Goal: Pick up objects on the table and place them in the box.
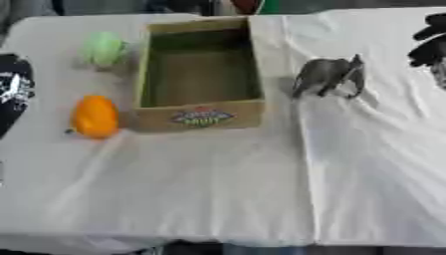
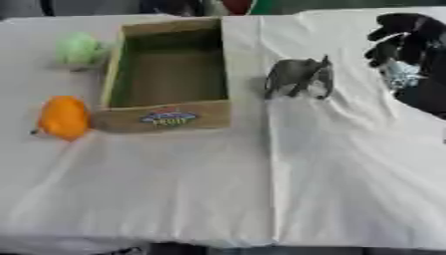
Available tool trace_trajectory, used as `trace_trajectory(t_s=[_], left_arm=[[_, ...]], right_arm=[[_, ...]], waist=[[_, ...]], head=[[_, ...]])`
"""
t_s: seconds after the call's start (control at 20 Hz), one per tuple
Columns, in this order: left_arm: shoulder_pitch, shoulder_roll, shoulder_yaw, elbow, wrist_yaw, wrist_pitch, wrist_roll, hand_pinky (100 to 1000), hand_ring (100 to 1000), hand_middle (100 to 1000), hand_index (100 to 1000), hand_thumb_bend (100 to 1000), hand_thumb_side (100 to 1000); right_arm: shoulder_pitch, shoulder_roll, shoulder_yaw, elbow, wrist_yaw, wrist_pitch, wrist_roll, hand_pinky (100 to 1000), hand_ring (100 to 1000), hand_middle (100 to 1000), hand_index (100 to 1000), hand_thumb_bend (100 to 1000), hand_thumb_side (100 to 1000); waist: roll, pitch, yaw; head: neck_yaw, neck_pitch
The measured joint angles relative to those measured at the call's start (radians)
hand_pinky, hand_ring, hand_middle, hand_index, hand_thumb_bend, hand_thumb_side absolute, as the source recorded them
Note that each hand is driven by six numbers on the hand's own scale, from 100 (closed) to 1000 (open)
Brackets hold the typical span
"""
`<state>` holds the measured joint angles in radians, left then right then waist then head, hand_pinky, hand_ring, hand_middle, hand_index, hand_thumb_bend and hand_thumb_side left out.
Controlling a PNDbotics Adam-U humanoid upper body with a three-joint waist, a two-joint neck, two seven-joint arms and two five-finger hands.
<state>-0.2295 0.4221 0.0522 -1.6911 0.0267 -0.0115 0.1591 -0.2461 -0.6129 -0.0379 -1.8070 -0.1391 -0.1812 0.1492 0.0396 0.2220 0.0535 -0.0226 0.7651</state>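
- three objects lie on the tabletop (image 1: 200, 189), all outside the box (image 1: 200, 115); judged from this, no placement has been completed.
- box: open cardboard carton, centre-far on the white cloth, printed label on its near wall. interior appears empty.
- green object (image 1: 104, 48): rounded, pale green, just left of the box's far-left corner, resting on the cloth.
- orange object (image 1: 94, 117): oval, just left of the box's near-left corner, resting on the cloth, apart from the green one.
- grey toy animal (image 2: 299, 77): stands right of the box, near but not touching its right wall; it looks like an elephant, though detail is too soft to confirm.
- right hand (image 2: 409, 47): at the far-right edge, above the cloth, to the right of the grey toy animal and apart from it. its fingers are curled loosely and grip nothing.
- left hand (image 1: 13, 89): dark shape at the left edge, level with the orange object. finger state cannot be told.
- progress: zero of three items boxed; all three remain to be picked up and set inside.
- step in hand: none yet; right hand is still, apart from the grey toy animal, the nearest item on its side.
- remaining for the left side: green and orange objects, both close to the box's left wall.
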Motion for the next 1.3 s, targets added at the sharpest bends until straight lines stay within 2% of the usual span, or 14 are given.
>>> trace_trajectory(t_s=[0.3,0.65,0.85,1.05,1.3], left_arm=[[0.003,-0.001,-0.001,-0.002,-0.020,-0.004,-0.029,578,580,615,762,249,334],[0.007,-0.001,-0.006,-0.002,-0.027,-0.002,-0.040,581,583,618,763,266,352],[0.003,0.008,-0.015,-0.002,-0.073,0.013,-0.071,593,600,631,769,269,373],[-0.027,0.065,-0.043,0.005,-0.168,0.046,-0.136,618,623,653,779,271,376],[-0.085,0.167,-0.107,0.038,-0.283,0.088,-0.250,645,650,671,782,238,362]], right_arm=[[0.000,0.002,0.003,0.006,0.020,-0.002,0.019,576,614,655,827,100,263],[0.000,0.002,0.008,0.011,0.031,0.002,0.025,576,614,654,826,100,274],[0.000,0.002,0.008,0.014,0.033,0.004,0.027,576,613,654,829,100,287],[0.000,0.002,0.008,0.018,0.036,0.005,0.028,576,612,653,830,100,301],[0.001,0.002,0.014,0.024,0.038,0.008,0.032,576,612,653,831,100,313]], waist=[[-0.002,0.001,0.002],[-0.002,0.001,0.006],[-0.001,0.001,0.007],[0.002,0.001,0.002],[0.002,-0.001,-0.006]], head=[[-0.002,0.000],[-0.002,0.000],[-0.003,0.000],[-0.005,0.000],[-0.005,0.000]])
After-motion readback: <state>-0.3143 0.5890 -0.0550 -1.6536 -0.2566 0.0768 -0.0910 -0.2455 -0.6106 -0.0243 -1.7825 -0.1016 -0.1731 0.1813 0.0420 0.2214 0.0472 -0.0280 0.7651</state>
